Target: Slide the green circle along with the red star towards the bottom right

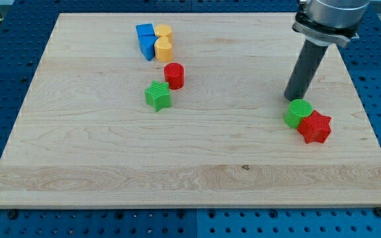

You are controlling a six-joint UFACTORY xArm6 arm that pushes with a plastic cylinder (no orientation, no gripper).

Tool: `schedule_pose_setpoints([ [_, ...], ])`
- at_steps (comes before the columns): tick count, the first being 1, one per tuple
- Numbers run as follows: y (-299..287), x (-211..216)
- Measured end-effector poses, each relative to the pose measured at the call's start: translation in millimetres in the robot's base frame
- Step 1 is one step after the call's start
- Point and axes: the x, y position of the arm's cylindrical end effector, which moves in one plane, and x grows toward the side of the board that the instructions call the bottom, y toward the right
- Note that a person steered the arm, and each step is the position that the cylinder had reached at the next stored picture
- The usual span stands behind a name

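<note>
Tabletop point(78, 165), wooden. No jaws on this arm: a plain rod, so nothing opens or clamps. My tip point(292, 98) touches the green circle point(298, 113) from above-left; red star point(315, 127) touches the circle's lower right.

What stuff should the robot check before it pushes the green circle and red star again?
1. My tip is next to the green circle, at its upper left: ok.
2. Green circle touches the red star: ok.
3. Red star sits on the bottom-right side of the circle, in line with the push: ok.
4. Board left toward the bottom right of the star: ok, but the right edge is close.
5. Green star and red cylinder out of the way: ok.
6. Tip already touching the circle: cannot tell.
</note>
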Motion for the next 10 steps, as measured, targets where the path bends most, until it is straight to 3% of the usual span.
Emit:
schedule_pose_setpoints([
  [3,-18.3,17.3],
  [7,23.7,52.1],
  [10,127.3,61.9],
])
